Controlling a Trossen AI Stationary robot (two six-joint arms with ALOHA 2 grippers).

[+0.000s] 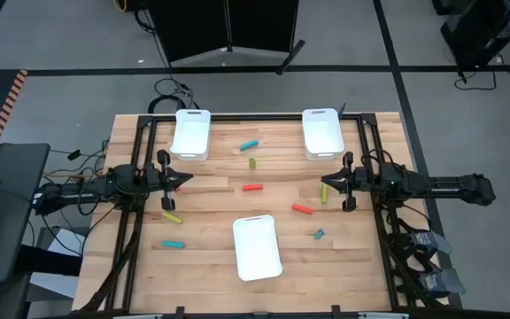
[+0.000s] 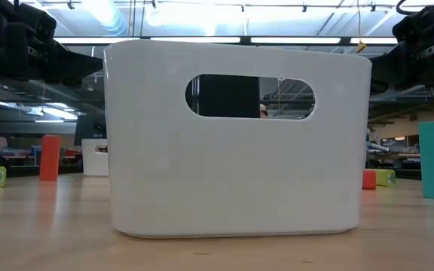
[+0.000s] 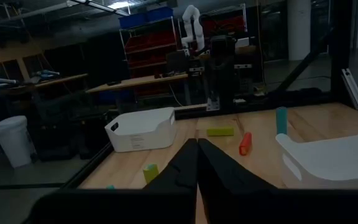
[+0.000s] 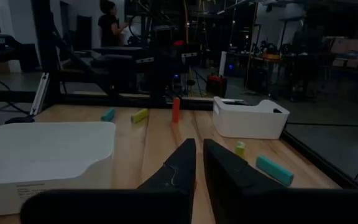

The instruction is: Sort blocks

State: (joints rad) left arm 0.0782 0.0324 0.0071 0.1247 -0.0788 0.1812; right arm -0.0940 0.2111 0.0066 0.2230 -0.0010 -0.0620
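Several small blocks lie scattered on the wooden table: a teal one [image 1: 250, 144], yellow-green ones [image 1: 252, 163] [image 1: 324, 193] [image 1: 173, 215], red ones [image 1: 252, 188] [image 1: 302, 209], a teal one [image 1: 173, 244] and a small teal one [image 1: 319, 234]. My left gripper [image 1: 170, 182] [image 3: 196, 152] hovers at the table's left side, shut and holding nothing, with a red block [image 1: 182, 184] close by its fingers. My right gripper [image 1: 342, 182] [image 4: 199, 152] hovers at the right side, shut but for a thin slit, also holding nothing.
Three white trays stand on the table: far left [image 1: 191, 133], far right [image 1: 322, 133] and near centre [image 1: 257, 246], the last filling the low view [image 2: 236, 188]. Black frame rails [image 1: 140, 142] run along the table's sides. A person [image 4: 109, 25] stands in the room beyond.
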